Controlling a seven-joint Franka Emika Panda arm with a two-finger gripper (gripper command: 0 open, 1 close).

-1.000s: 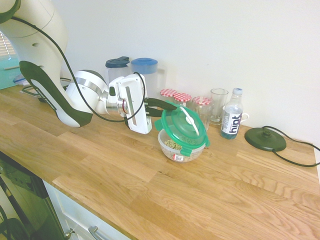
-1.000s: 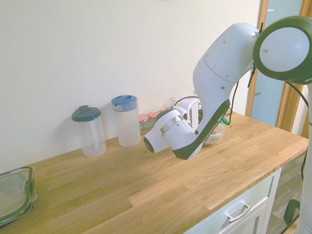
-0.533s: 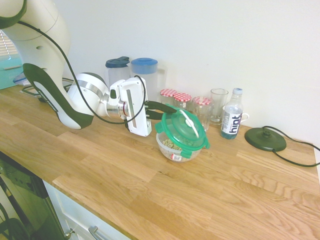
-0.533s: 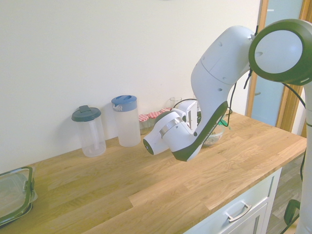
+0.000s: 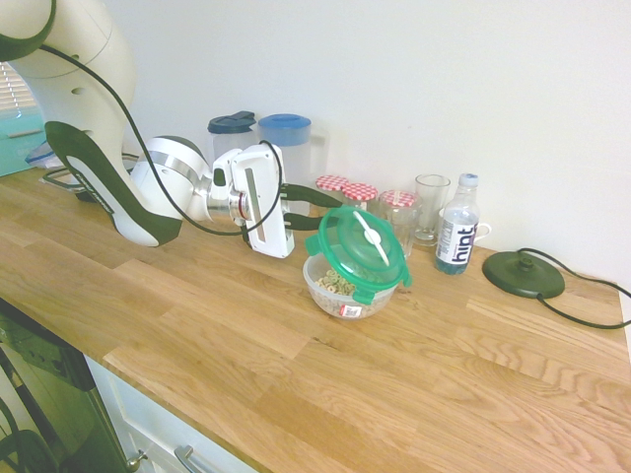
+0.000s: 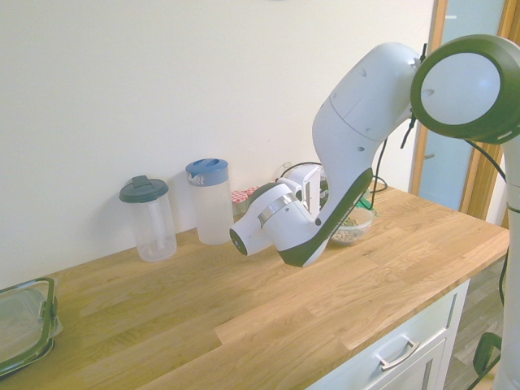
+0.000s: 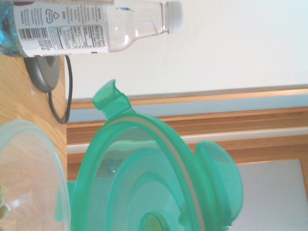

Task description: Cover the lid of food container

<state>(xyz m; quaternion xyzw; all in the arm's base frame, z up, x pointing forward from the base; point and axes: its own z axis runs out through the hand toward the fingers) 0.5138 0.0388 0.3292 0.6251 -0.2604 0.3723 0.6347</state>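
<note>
The green lid [image 5: 360,246] stands steeply tilted over the food container [image 5: 345,294], a small clear bowl of cereal rings with a red-and-white sticker; the lid's lower edge rests on the bowl's rim while its white vent piece faces up and forward. My gripper [image 5: 317,212] reaches in from the left, level with the worktop, and is shut on the lid's left rim. Up close in the wrist view, the lid [image 7: 144,183] fills the frame, with the bowl's rim [image 7: 33,183] beside it. From the second exterior view only the bowl [image 6: 353,230] peeks out behind the arm.
Two lidded jugs [image 5: 234,138] [image 5: 286,138] stand by the wall behind my wrist. Red-checked jars [image 5: 345,189], a glass [image 5: 430,207], a water bottle [image 5: 456,236] and a black kettle base [image 5: 523,273] line the wall. A rectangular green-rimmed container [image 6: 24,325] sits far off.
The lid has stayed at about the same steep tilt. The hand, lid and bowl have shifted slightly to the left.
</note>
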